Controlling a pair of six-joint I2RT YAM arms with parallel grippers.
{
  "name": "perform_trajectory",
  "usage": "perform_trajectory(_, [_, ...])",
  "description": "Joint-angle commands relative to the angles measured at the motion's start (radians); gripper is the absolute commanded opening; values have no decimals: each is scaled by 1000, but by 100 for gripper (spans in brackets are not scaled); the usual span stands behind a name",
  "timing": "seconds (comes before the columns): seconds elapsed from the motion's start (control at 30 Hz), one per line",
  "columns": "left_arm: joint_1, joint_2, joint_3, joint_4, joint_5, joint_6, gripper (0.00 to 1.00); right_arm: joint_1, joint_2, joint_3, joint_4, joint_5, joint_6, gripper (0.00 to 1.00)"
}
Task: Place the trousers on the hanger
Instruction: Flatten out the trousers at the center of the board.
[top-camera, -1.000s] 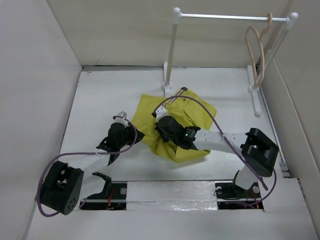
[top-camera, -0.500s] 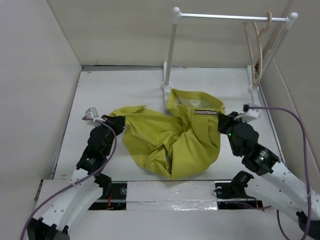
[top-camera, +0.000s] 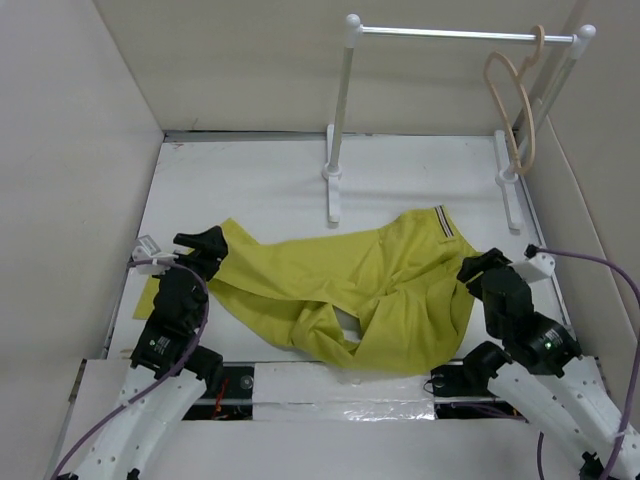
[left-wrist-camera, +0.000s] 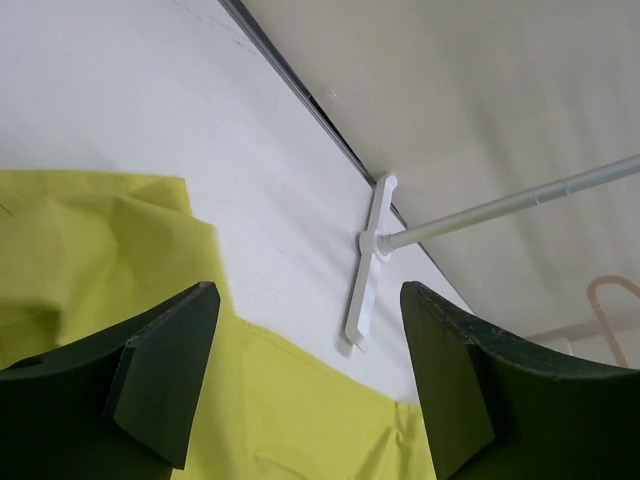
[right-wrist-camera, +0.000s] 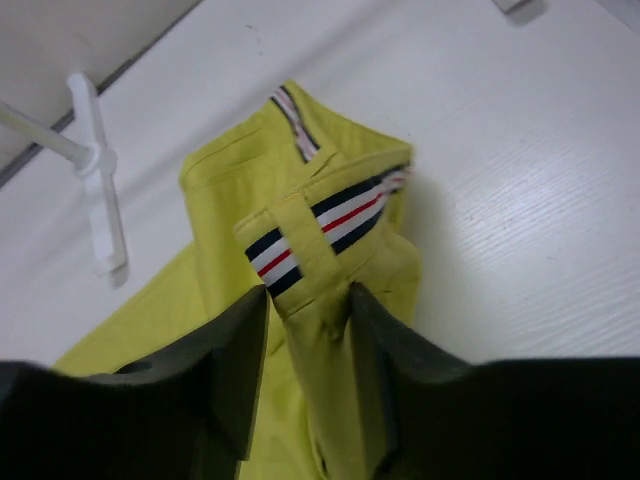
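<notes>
The mustard-yellow trousers (top-camera: 350, 290) lie spread across the near half of the table, legs to the left and striped waistband to the right. My left gripper (top-camera: 207, 250) hovers at the leg end. In the left wrist view my left gripper (left-wrist-camera: 310, 295) is wide open, with the trousers (left-wrist-camera: 300, 420) flat below it. My right gripper (top-camera: 472, 272) sits at the waist edge. In the right wrist view my right gripper (right-wrist-camera: 308, 295) is partly open, and a raised fold of the trousers (right-wrist-camera: 300, 200) stands between the fingers. The beige hanger (top-camera: 515, 100) hangs on the rail at the far right; the hanger (left-wrist-camera: 612, 297) also shows.
A white rack (top-camera: 460, 35) with two posts stands at the back; its left post (top-camera: 340, 110) and foot are just beyond the trousers. The rack foot (left-wrist-camera: 368, 260) and the rack foot (right-wrist-camera: 95, 170) show in the wrist views. Walls enclose the table on three sides.
The trousers went from a bunched heap to a flat spread. Both arms pulled apart, stretching the cloth. Both grippers opened.
</notes>
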Motion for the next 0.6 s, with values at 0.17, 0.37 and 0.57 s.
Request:
perform_trajectory(0.17, [-5, 200, 26, 186, 164, 53, 65, 25, 76, 132, 111, 105, -174, 80])
perform_trajectory(0.37, [-15, 381, -30, 340, 267, 81, 58, 25, 294, 118, 433, -84, -296, 3])
perform_trajectory(0.57, [-15, 486, -62, 450, 382, 115, 55, 5, 439, 141, 598, 5, -459, 11])
